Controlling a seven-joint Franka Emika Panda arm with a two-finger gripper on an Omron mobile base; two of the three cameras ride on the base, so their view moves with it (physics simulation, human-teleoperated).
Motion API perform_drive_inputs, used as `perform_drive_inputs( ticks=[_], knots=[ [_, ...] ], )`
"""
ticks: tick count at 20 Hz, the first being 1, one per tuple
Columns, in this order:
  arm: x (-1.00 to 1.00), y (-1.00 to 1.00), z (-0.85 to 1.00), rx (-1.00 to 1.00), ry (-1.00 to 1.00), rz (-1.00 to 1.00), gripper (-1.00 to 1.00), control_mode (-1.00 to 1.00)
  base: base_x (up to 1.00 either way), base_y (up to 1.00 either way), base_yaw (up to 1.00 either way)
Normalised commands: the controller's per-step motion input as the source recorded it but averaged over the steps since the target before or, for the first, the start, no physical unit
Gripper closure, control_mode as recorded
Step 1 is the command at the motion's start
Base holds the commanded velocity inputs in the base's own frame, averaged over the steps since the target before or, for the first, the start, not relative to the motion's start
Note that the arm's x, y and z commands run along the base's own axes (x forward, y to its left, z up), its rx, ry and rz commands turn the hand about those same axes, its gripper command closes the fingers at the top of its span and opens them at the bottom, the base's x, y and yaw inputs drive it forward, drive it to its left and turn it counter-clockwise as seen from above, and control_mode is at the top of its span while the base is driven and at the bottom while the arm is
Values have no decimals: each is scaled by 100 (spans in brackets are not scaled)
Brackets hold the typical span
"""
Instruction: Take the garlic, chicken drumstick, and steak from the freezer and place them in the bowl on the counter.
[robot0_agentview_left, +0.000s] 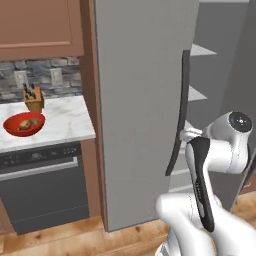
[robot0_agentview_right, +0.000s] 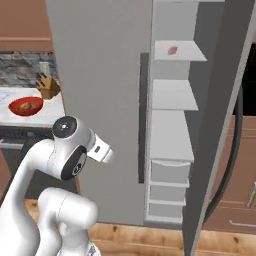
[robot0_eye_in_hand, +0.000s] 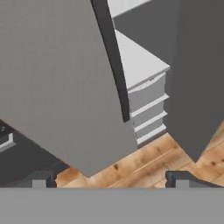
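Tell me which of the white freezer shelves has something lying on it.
The topmost shelf in the right base view: a small reddish item lies on it. The shelves below it look bare, and beneath those come closed drawers.

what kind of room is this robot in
A rendered home kitchen, most likely: a marble counter over a dark grey dishwasher, a tall grey freezer with one door open on white shelves, and a red bowl beside a knife block.

Arm (robot0_agentview_left: 220, 150): glossy white rounded links, dark grey circular joint caps, a black strip along one link. Gripper (robot0_eye_in_hand: 111, 178) fingertips dark grey, blocky.
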Motion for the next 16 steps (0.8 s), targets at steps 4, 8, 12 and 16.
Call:
perform_drive_inputs(
  ticks=[4, 8, 12, 16],
  knots=[
    [0, 0, 0, 0, 0, 0, -100, 100, 41, -100, 0],
    [0, 0, 0, 0, 0, 0, -100, 100, 53, -83, 1],
    [0, 0, 0, 0, 0, 0, -100, 100, 70, -41, 0],
    [0, 0, 0, 0, 0, 0, -100, 100, 57, 11, 3]
  ],
)
